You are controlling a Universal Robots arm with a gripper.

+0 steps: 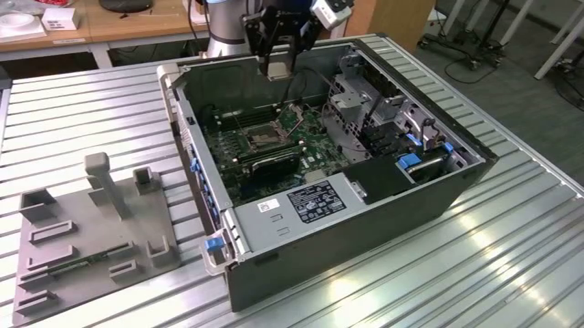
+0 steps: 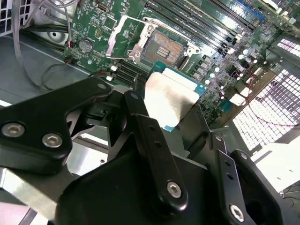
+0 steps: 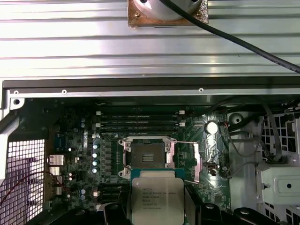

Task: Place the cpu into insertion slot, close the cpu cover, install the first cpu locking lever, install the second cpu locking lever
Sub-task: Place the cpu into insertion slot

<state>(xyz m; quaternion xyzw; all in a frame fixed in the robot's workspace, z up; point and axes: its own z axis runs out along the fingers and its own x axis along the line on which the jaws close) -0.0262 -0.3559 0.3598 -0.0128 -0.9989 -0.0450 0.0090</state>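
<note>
The gripper (image 1: 278, 67) is clenched on the cpu (image 1: 278, 70), one finger on each of two opposite edges. It hangs above the open computer case (image 1: 365, 232), which lies on its side on the ribbed metal counter (image 1: 91, 123). Pinching the edges leaves the underside free, and the chip is carried flat with its metal top facing up. Judging from the task, that is how it must meet the socket.

In both wrist views the cpu (image 2: 171, 96) (image 3: 157, 199) looks like a thin square with a dull silver heat spreader. Small print shows on the spreader, and a narrow teal-green border of substrate runs around it.

Below the gripper, and a little ahead of it, sits the insertion slot (image 3: 147, 154) (image 2: 166, 49). It is a dark frame around a tan pin field in the green motherboard (image 3: 75, 140), and it is bare. The cpu is well clear of it and not yet seated. Just beside the slot, the cpu cover (image 2: 127, 36) is tipped up and open, a silver frame plate with a square window. Raised like that, it keeps the way down to the pins free. Long black memory slots (image 3: 140, 123) run beyond the socket.
</note>
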